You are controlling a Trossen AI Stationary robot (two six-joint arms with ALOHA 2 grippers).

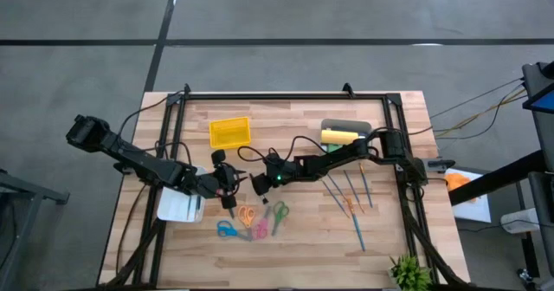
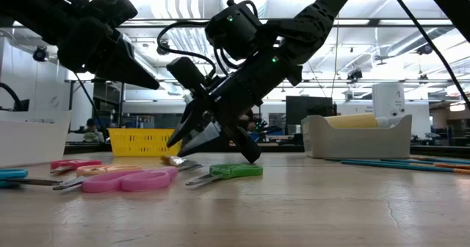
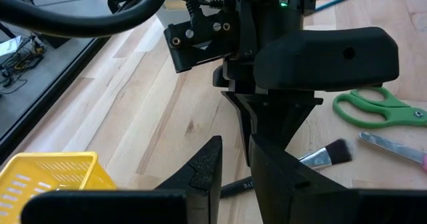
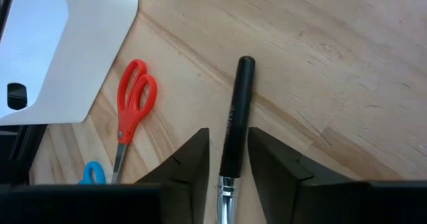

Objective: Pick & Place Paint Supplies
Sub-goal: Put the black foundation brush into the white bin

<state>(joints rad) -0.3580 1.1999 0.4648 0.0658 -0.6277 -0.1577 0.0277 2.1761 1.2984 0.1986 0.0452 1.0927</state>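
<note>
The black-handled paint brush (image 4: 235, 121) runs off the right wrist picture's edge between the right gripper's fingers; its bristle end is cut off there. In the left wrist view its handle (image 3: 235, 186) passes behind the dark fingers. Blue-handled scissors (image 4: 92, 173) show only partly.

no readable text, labels or signs

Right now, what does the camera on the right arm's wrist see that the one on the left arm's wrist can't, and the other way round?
Only the right wrist view shows the red scissors, a blue handle and the white tray. Only the left wrist view shows the yellow basket, the green scissors, the brush's bristles and the right arm's body. Both show the black brush on the wooden table, lying between the fingers of the right hand.
</note>
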